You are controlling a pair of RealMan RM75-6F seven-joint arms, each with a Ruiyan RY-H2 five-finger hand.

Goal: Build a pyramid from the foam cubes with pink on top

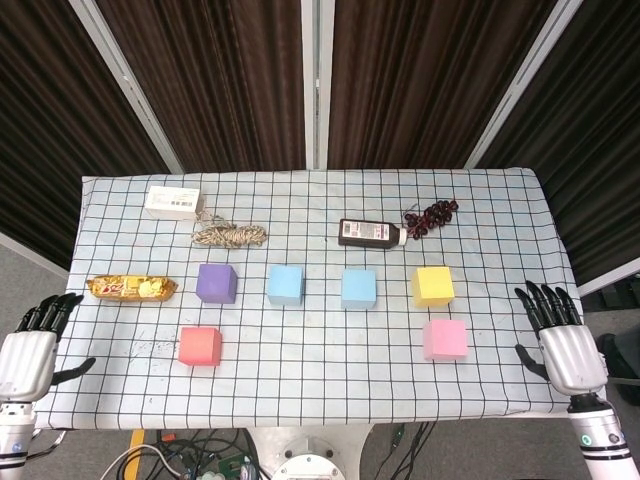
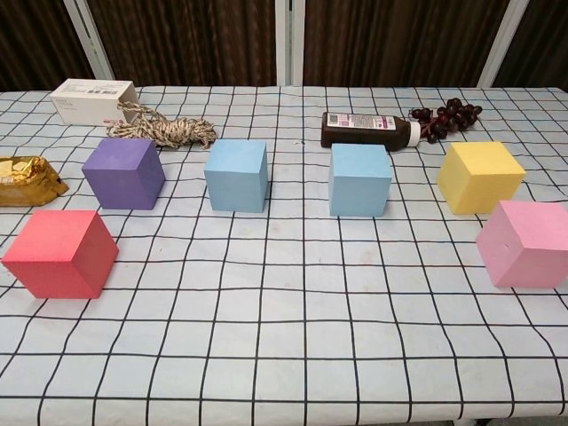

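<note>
Currently, in the head view, no cube is stacked: the build has not begun. Four foam cubes sit in a row across the middle of the checked tabletop (image 1: 300, 410): purple cube (image 1: 216, 283), left blue cube (image 1: 285, 284), right blue cube (image 1: 358, 288) and yellow cube (image 1: 432, 286), all apart from one another. The red cube (image 1: 200, 346) lies nearer, at left; the pink cube (image 1: 444, 339) lies nearer, at right, just near of the yellow one. The left hand (image 1: 32, 348) hangs off the near-left edge with fingers apart, holding nothing; the right hand (image 1: 560, 340) stands at the near-right edge, fingers likewise spread and empty. In the chest view, neither hand appears; the pink cube (image 2: 525, 243) sits upright at the right edge, with a dark bottle (image 2: 368, 130) lying on its side at the far side. Judged step: initial approach. The next move likely calls for gathering three base cubes into contact, reserving pink for last. Foam will yield, so a light, square grasp across opposite faces is advisable.
</note>
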